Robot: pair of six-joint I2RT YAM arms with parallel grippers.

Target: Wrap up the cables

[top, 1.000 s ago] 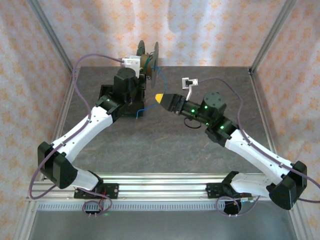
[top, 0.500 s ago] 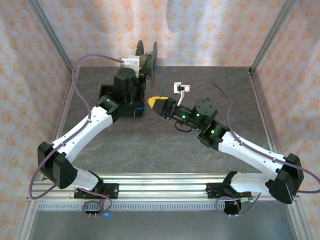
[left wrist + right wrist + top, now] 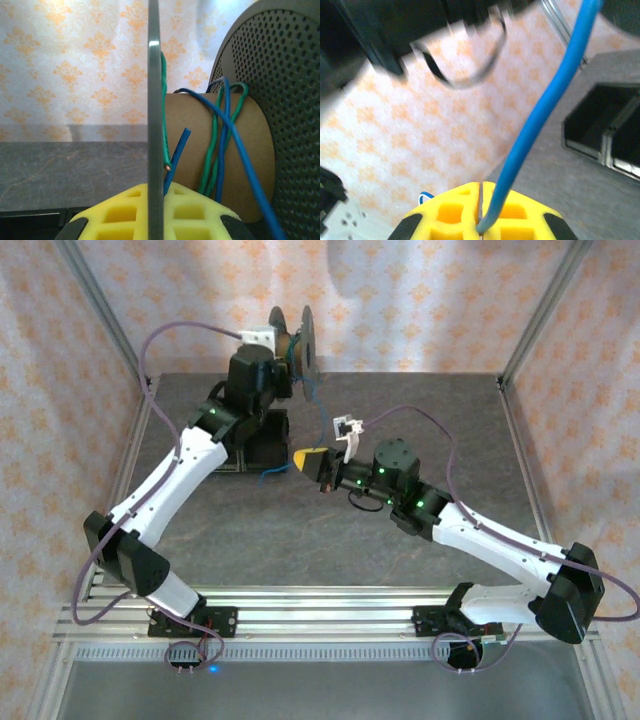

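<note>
Top view: see left arm [image 3: 180, 475] stretched to the dark spool [image 3: 306, 340] at the back of the surface [image 3: 420, 400]. Can't make out its grip from here. See right fingers [image 3: 309, 457] mid-surface, yellow pads together, just right of a black bin [image 3: 262, 447]. Spot the thin blue cable [image 3: 318, 398] dropping from the spool toward them.

Left wrist: see left fingers [image 3: 115, 217] closed on the spool's thin near flange [image 3: 154, 75], held edge-on between the pads. Find green cable [image 3: 214, 150] and blue cable [image 3: 226, 120] looped loosely round the cardboard core [image 3: 250, 165], just beyond the fingertips. See both cut ends poking out beside the flange, right above the pads.

Right wrist: see right fingers [image 3: 450, 215] fully closed, pinching the blue cable [image 3: 545, 100] in the seam between the pads. Follow it up and right to the frame edge. Note black bins [image 3: 607, 140] at right.
</note>
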